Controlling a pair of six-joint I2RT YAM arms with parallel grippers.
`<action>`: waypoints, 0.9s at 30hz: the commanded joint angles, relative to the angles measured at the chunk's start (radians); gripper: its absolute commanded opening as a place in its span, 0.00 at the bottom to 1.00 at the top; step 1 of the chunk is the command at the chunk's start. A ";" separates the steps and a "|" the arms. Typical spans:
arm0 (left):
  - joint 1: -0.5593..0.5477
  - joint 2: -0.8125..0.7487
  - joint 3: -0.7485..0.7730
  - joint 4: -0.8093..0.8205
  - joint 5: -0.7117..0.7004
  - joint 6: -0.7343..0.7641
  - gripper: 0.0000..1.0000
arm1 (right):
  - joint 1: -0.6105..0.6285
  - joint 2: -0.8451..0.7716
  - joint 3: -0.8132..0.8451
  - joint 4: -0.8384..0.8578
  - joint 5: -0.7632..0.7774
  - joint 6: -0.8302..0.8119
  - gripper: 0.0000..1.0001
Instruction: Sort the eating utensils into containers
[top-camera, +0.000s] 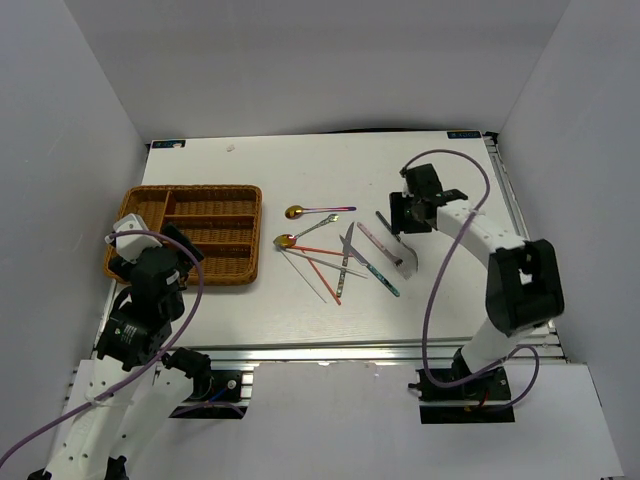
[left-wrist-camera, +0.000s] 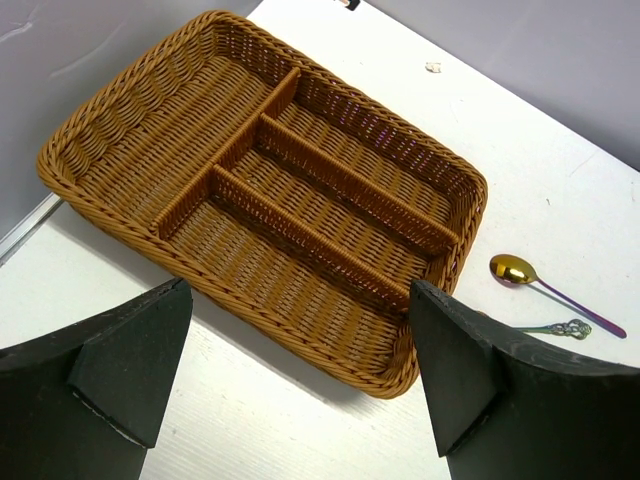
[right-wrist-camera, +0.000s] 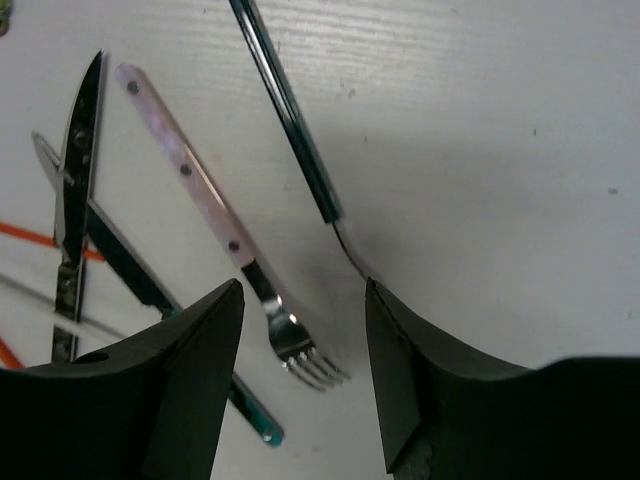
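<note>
Gray walls close in a white table. A brown wicker tray sits at its left side, with one long section across the far-left end and three parallel slots beside it.

All the utensils in view lie on the bare table to the right of the tray, in a loose cluster near the middle. Nearest the tray are two gold-bowled spoons: one with a purple handle and, just nearer the arms, one with an ornate silver handle. Beyond them thin red chopsticks cross under a dark knife. To the right lie a fork with a pinkish handle and a dark-handled piece.

The left gripper hangs over the near-left corner of the tray. In its wrist view the left gripper is spread wide with nothing between its fingers, and the tray rim fills the space ahead.

The right gripper is low over the right end of the cluster. In its wrist view the fingers stand partly apart. The tines of the fork lie on the table in the gap, touching neither finger. The neck of the dark-handled piece runs under the finger on the right of that view, and its head is hidden. The knife lies to the left, well outside the gap. The right gripper holds nothing that shows.
</note>
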 joint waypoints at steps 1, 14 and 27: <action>0.005 -0.006 -0.011 0.012 0.018 0.012 0.98 | 0.005 0.105 0.078 0.044 0.032 -0.086 0.57; 0.005 0.019 -0.012 0.017 0.034 0.017 0.98 | 0.002 0.340 0.147 0.080 0.021 -0.202 0.18; 0.005 0.196 -0.004 0.320 0.690 -0.074 0.98 | 0.030 0.017 0.208 0.026 -0.229 -0.089 0.00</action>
